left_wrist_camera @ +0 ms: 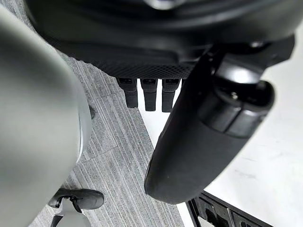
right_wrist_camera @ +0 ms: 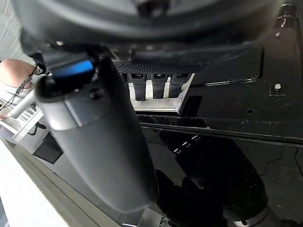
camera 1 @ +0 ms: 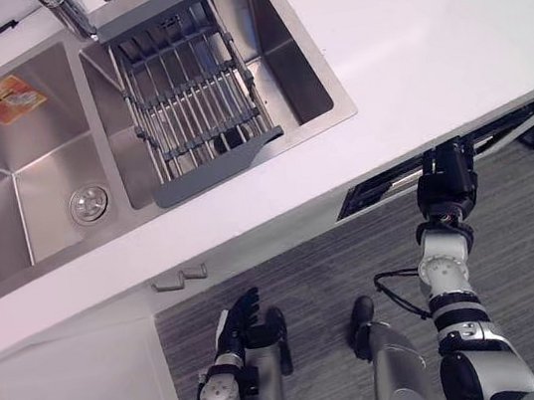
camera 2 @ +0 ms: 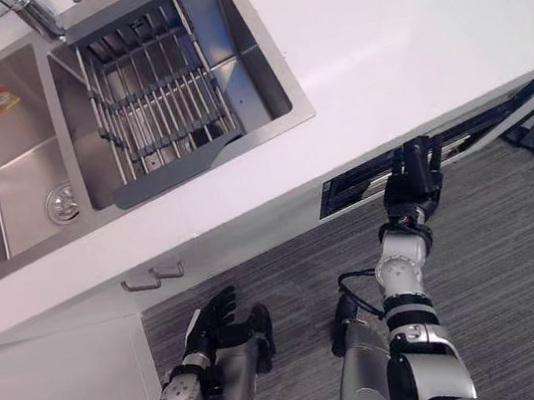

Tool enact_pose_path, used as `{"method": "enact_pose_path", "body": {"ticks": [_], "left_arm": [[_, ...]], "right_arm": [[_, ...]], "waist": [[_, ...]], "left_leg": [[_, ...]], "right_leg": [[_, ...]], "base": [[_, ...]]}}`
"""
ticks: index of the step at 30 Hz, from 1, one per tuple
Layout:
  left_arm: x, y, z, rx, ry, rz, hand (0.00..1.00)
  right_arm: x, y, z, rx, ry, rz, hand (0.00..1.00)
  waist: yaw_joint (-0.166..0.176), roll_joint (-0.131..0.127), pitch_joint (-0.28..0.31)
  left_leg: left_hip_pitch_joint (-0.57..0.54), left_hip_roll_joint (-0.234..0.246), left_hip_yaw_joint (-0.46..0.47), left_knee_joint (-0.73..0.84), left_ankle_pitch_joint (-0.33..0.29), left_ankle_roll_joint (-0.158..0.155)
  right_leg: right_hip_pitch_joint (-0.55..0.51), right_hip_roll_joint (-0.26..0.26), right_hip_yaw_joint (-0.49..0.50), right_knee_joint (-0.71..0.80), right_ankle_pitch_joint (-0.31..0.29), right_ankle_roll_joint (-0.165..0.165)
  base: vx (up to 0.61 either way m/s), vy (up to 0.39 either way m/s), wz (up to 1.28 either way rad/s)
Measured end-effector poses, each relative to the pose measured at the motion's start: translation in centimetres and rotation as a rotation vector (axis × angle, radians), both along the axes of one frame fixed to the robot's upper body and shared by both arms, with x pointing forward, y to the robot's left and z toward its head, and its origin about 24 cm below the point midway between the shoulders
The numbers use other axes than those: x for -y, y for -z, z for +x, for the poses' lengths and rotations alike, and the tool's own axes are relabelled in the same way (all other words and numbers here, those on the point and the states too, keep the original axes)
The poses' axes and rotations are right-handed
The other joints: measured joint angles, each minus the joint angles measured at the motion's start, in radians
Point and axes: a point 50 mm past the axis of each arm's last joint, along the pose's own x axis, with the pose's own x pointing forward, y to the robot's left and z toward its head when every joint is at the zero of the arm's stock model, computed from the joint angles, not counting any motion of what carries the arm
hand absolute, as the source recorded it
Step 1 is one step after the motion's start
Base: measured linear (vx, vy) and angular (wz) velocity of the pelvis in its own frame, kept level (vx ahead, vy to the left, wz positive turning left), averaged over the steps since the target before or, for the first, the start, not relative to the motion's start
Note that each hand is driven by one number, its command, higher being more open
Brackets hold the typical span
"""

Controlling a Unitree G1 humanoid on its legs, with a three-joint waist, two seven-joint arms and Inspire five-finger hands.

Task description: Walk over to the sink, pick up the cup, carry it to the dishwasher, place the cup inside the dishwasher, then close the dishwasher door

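Note:
The dishwasher door point(camera 1: 386, 190) stands almost upright under the white counter point(camera 1: 424, 36), leaving a narrow dark gap at its top edge. My right hand point(camera 1: 448, 185) is raised against that top edge. In the right wrist view its straight fingers point(right_wrist_camera: 154, 87) reach over a silvery metal plate beside the glossy black surface point(right_wrist_camera: 227, 94). Beyond the dishwasher a pale pink rounded thing point(right_wrist_camera: 12, 78) shows out in the room; whether it is the cup I cannot tell. My left hand point(camera 1: 240, 325) hangs low over the grey carpet, open and holding nothing.
A double steel sink is set in the counter, with a grey drainer rack point(camera 1: 192, 90) across the right basin, a tap point(camera 1: 68, 13) behind it and an orange label point(camera 1: 6, 98) in the left basin. A cabinet handle point(camera 1: 180, 278) sticks out below the counter edge.

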Motion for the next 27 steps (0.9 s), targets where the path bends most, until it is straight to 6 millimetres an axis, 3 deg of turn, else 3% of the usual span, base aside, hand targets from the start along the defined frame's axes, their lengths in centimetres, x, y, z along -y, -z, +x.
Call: {"method": "enact_pose_path", "body": {"ticks": [6,9,13,18,22,27], "left_arm": [[0.0,0.2,-0.2,-0.012,-0.002,0.001,0.90],[-0.1,1.0,-1.0,-0.059,-0.005,0.004,0.90],[-1.0,1.9,-2.0,-0.119,-0.007,0.032,0.90],[-3.2,2.5,-3.0,-0.169,-0.011,0.102,0.90],[-4.4,3.4,-4.8,-0.238,-0.030,0.142,0.90],[-5.0,3.7,-5.3,-0.269,-0.050,0.155,0.90]], "right_arm": [[0.6,0.8,-0.9,-0.050,-0.018,-0.092,0.90],[1.2,3.4,-3.3,-0.178,-0.075,-0.238,0.90],[-0.1,7.4,-6.4,-0.413,-0.266,-0.470,0.90],[-2.0,12.8,-11.4,-0.768,-0.485,-0.787,0.90],[-2.2,15.4,-15.0,-0.964,-0.547,-0.893,0.90],[-2.1,17.5,-18.1,-1.120,-0.593,-0.928,0.90]], "waist": [[-0.002,0.010,-0.012],[-0.002,0.006,-0.071],[-0.008,-0.009,-0.116],[-0.021,-0.059,-0.187],[-0.033,-0.100,-0.228],[-0.040,-0.121,-0.254]], "left_leg": [[-0.001,0.012,-0.025,-0.017,0.015,-0.013],[0.003,0.015,-0.044,-0.035,0.024,-0.018],[0.054,0.012,-0.056,-0.060,0.033,-0.026],[0.097,0.000,-0.089,-0.112,0.040,-0.024],[0.133,-0.017,-0.096,-0.149,0.046,-0.015],[0.162,-0.038,-0.109,-0.168,0.056,-0.002]], "right_leg": [[0.017,0.018,-0.029,-0.029,0.001,-0.005],[0.036,0.028,-0.052,-0.052,0.004,-0.009],[0.102,0.040,-0.061,-0.095,0.004,-0.006],[0.173,0.050,-0.092,-0.176,0.019,0.016],[0.226,0.053,-0.097,-0.251,0.051,0.033],[0.289,0.050,-0.113,-0.330,0.090,0.047]], "base": [[-0.01,-0.031,0.09],[0.12,-0.016,0.19],[0.12,0.003,0.06],[0.08,0.014,0.18],[0.05,0.050,0.04],[0.01,0.054,0.10]]}}
